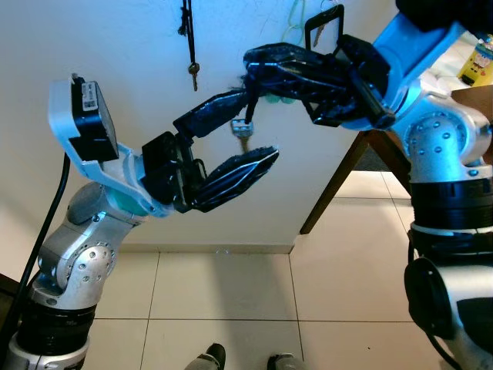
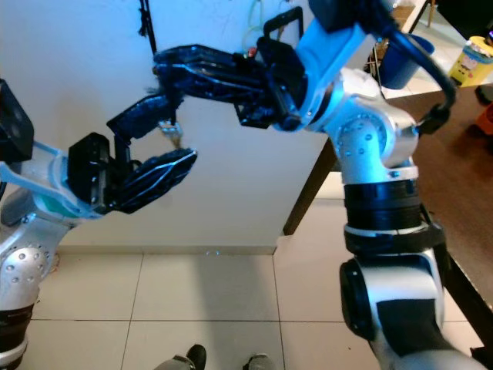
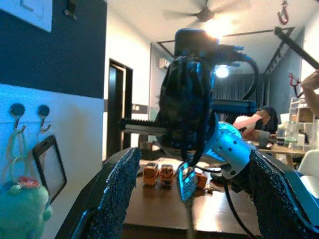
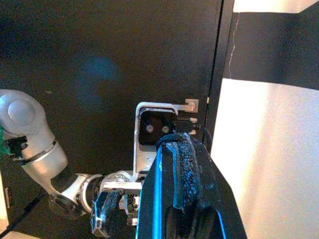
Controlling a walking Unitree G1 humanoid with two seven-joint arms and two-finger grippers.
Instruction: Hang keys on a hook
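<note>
Overhead, the right gripper (image 1: 254,65) has its jaws closed on the keys (image 1: 243,129), which hang straight down, long axis vertical, in front of the white wall (image 1: 115,38). Just below, the left gripper (image 1: 243,123) spreads its jaws wide around them. From the left wrist, two wall hooks (image 3: 30,110) show beside a green plush toy (image 3: 22,206).

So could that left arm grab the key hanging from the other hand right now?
Probably yes. The key dangles from the shut right gripper, and the left gripper has its fingers spread open on either side, with the key between.
</note>
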